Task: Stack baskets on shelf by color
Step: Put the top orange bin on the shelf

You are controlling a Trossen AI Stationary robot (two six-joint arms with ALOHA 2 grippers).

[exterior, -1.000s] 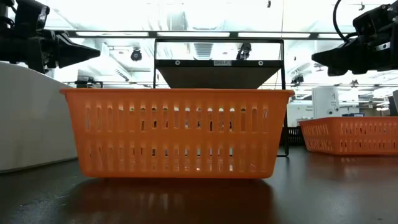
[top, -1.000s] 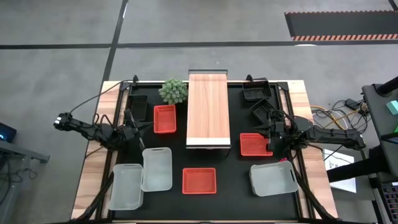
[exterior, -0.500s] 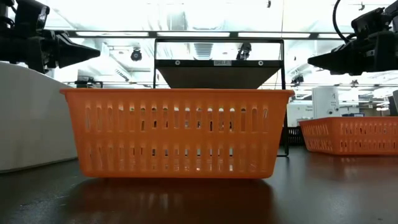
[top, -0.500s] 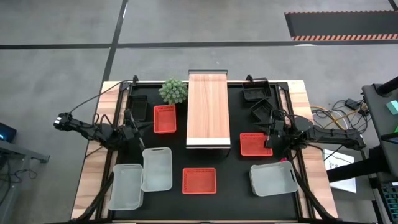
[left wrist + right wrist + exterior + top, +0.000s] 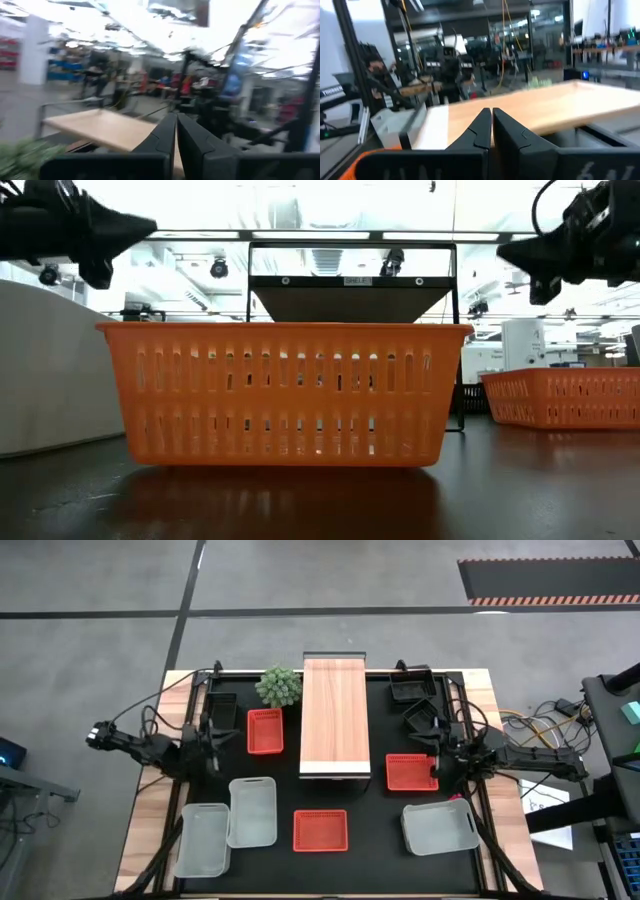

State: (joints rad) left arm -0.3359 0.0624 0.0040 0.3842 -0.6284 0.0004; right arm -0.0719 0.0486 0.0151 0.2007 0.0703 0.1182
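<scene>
Two dark, slim jointed arms, left arm [image 5: 150, 748] at frame left, right arm [image 5: 530, 756] at frame right, trailing thin black cables. Matte black, wedge-shaped fingers [image 5: 162, 137], tapering to narrow tips.

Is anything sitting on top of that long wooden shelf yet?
No, it is bare. From above, the shelf shows only plain wood grain; every basket lies on the black mat around it.
</scene>
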